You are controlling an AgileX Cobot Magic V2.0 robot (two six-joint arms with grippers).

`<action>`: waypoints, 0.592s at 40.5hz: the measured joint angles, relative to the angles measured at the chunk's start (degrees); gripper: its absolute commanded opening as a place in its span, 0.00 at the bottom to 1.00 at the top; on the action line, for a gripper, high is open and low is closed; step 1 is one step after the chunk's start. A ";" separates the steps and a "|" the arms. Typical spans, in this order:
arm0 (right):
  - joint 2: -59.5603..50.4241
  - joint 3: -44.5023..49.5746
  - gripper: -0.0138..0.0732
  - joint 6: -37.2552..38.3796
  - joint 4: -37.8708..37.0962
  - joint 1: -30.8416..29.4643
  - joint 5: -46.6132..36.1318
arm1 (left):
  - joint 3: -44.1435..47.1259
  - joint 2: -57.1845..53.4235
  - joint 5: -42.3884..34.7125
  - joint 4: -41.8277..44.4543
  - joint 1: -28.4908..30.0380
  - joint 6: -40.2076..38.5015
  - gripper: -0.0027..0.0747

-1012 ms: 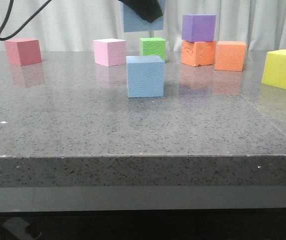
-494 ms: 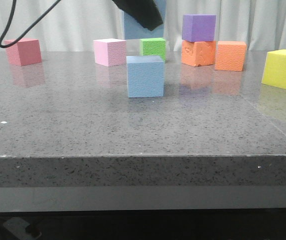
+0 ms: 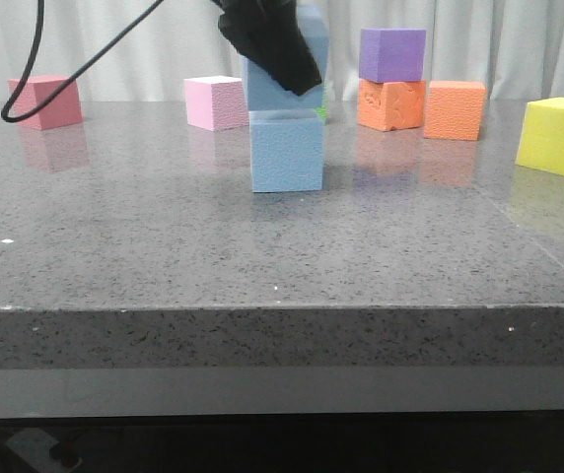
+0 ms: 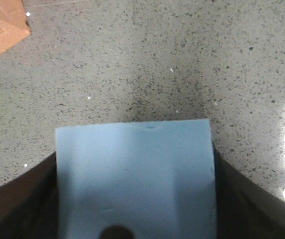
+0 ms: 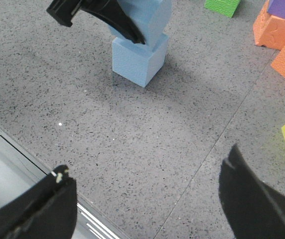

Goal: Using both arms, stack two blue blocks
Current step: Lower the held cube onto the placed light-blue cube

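One blue block (image 3: 287, 153) stands on the table near its middle. My left gripper (image 3: 287, 69) is shut on the second blue block (image 3: 262, 96) and holds it right on top of the first, seemingly touching and set slightly to the left. In the left wrist view this held block (image 4: 135, 179) fills the space between the dark fingers (image 4: 18, 199). The right wrist view shows the lower block (image 5: 138, 59), the upper block (image 5: 155, 17) and the left gripper (image 5: 107, 15). My right gripper (image 5: 147, 199) is open and empty above the table's front edge, well short of the blocks.
At the back stand a red cube (image 3: 45, 101), a pink cube (image 3: 216, 101), a purple cube (image 3: 391, 54) on an orange cube (image 3: 390, 103), and another orange cube (image 3: 454, 109). A yellow cube (image 3: 559, 136) sits far right. A cable (image 3: 26, 69) hangs at the left.
My left gripper has come down with the held blue block, from high above the table to the top of the standing blue block. The standing block has not moved.
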 measured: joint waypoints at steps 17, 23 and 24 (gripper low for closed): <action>0.00 0.00 0.84 0.00 0.00 0.00 0.00 | 0.00 0.00 -0.32 0.10 0.00 0.00 0.69; 0.00 0.00 0.84 0.00 0.00 0.00 0.00 | 0.00 0.00 -0.96 0.10 0.00 0.00 0.78; 0.00 0.00 0.84 0.00 0.00 0.00 0.00 | 0.00 0.00 -1.22 0.10 0.00 0.00 0.78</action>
